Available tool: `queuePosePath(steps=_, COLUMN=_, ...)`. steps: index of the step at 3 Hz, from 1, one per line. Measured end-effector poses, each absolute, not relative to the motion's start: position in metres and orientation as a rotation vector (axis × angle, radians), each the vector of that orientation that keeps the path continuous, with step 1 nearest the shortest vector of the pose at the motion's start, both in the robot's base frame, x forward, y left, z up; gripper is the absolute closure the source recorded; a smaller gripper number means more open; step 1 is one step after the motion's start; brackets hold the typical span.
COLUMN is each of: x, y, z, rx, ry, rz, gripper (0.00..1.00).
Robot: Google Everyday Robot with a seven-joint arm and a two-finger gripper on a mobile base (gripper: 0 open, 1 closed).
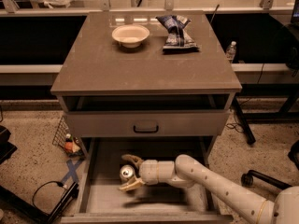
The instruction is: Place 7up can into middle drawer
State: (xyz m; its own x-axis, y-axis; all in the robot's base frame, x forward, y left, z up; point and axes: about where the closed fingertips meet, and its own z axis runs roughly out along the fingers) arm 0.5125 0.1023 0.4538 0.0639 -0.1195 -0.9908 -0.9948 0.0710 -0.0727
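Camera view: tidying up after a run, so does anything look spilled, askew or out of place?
Nothing stands out. The 7up can is upright in the open middle drawer at the gripper; the bowl sits upright and the snack bag lies flat on the cabinet top.
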Motion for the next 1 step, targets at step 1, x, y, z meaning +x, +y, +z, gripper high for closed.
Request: queuePosePath(steps=1, x=0.5122, y=0.1029, z=0.4539, rx=-1.270, ry=1.277, rz=1.047, gripper=0.00)
